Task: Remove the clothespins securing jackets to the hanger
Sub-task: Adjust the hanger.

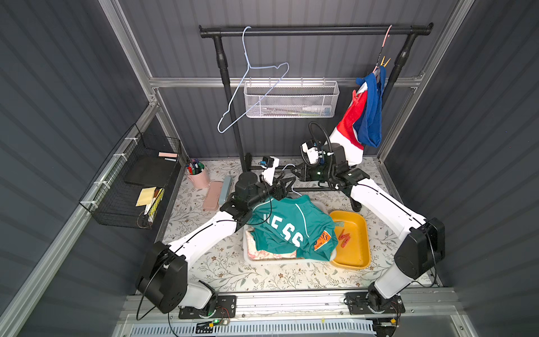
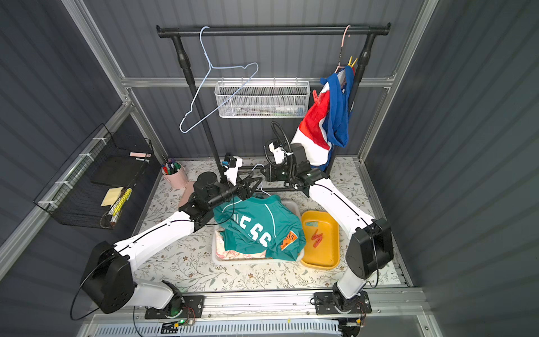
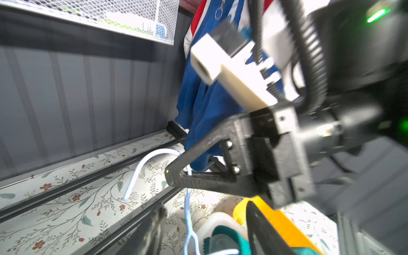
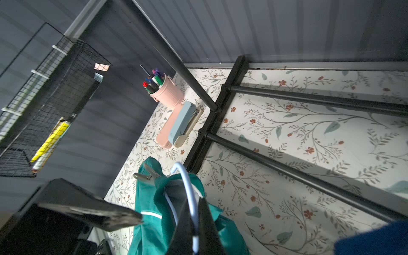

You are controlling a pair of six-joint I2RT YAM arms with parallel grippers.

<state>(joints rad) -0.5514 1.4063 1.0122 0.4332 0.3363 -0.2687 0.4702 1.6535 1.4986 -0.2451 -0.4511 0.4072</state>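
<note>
Two grippers stood close together at the back of the table, with 12 o'clock taken as the rear wall in the top views. The right gripper (image 3: pixel 173 175) was clamped on the neck of the pale blue wire hanger (image 4: pixel 189 187). That hanger was threaded through the teal jacket with white piping (image 1: pixel 291 227), which lay heaped on the white plastic tray (image 1: pixel 277 261).

The left gripper (image 1: pixel 287 186) sat at about 7 o'clock from the right one, directly over the jacket's collar. Its fingers (image 3: pixel 262 225) were apart and held nothing.

We located one grey plastic spring clothespin (image 4: pixel 145 174) biting the collar just beside the hanger neck. Its long axis ran away from the neck, with the two handle ends pointing outward and free. We could not find it in the top views, where the left gripper covered that spot.

We judged the coming move to belong to the left arm. It was unoccupied and nearer, and the peg lay on its side of the neck, so its fingers needed to straddle the handle ends across the peg's axis.

Several red clothespins (image 1: pixel 344 237) already lay in the yellow plastic tray (image 1: pixel 366 233), at 4 o'clock.
</note>
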